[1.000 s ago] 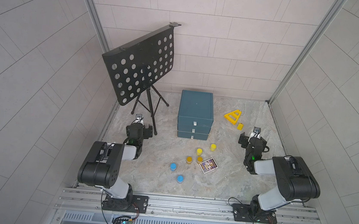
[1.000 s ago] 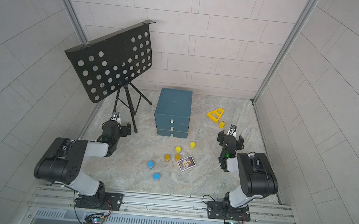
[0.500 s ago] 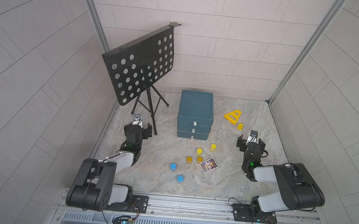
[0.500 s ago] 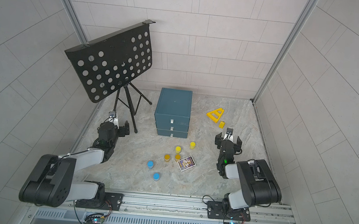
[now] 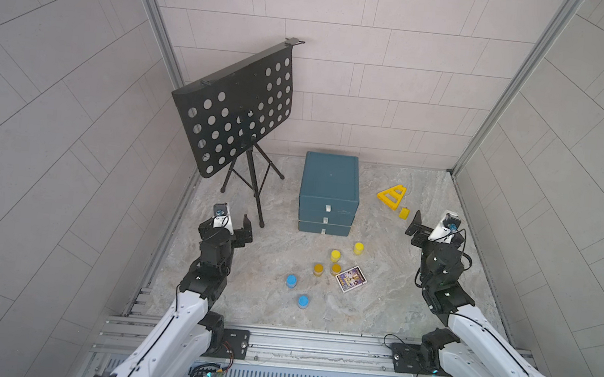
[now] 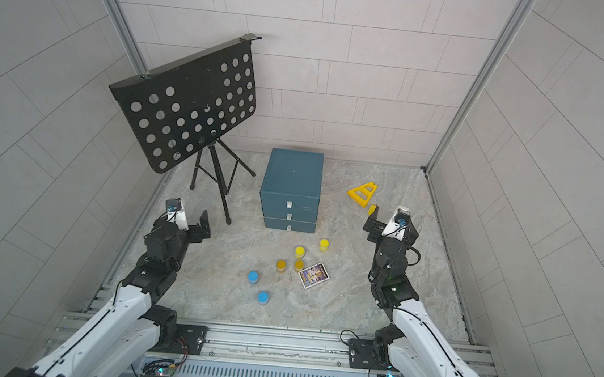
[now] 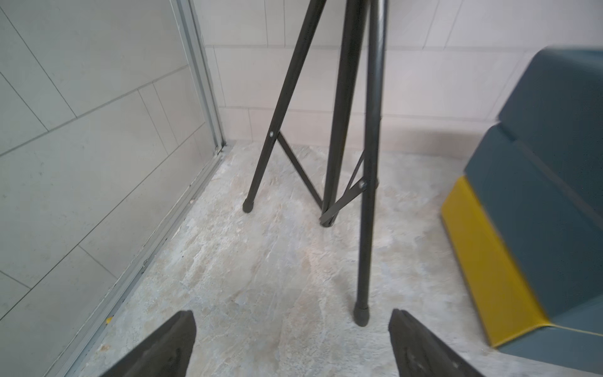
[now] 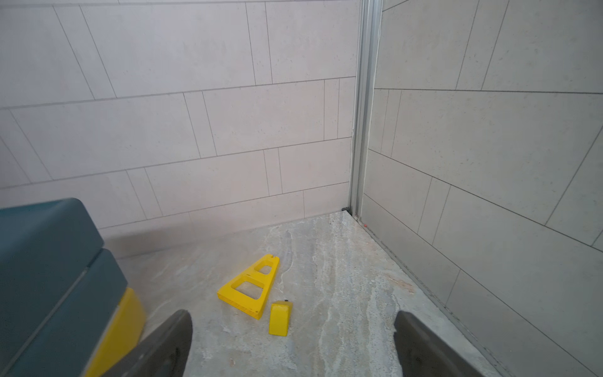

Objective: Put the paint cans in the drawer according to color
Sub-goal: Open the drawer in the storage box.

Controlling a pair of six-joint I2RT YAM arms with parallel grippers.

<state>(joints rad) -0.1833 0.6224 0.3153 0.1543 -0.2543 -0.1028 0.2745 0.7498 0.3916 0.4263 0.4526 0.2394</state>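
the left gripper [image 7: 292, 323] hangs released and empty by the music stand [image 7: 365, 228]; the right gripper [image 8: 292, 323] is likewise spread wide, near the yellow frame [image 8: 249, 287]. the paint cans [image 5: 335, 255] stand on the floor [image 5: 395, 300] at 6 o'clock from the drawer chest [image 5: 330, 184], all three drawers [image 5: 326, 218] shut: yellow cans [image 5: 358, 248] nearest, amber cans [image 5: 318, 269] beside a card [image 5: 350, 278], blue cans [image 5: 291, 280] at 7 o'clock.

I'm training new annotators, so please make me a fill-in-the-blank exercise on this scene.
The drawer unit has ___ drawer fronts, stacked.
The two paint cans nearest the robot's base have ___ tops.
The left pincer and the right pincer are both empty and ___.
Missing: three; blue; open.
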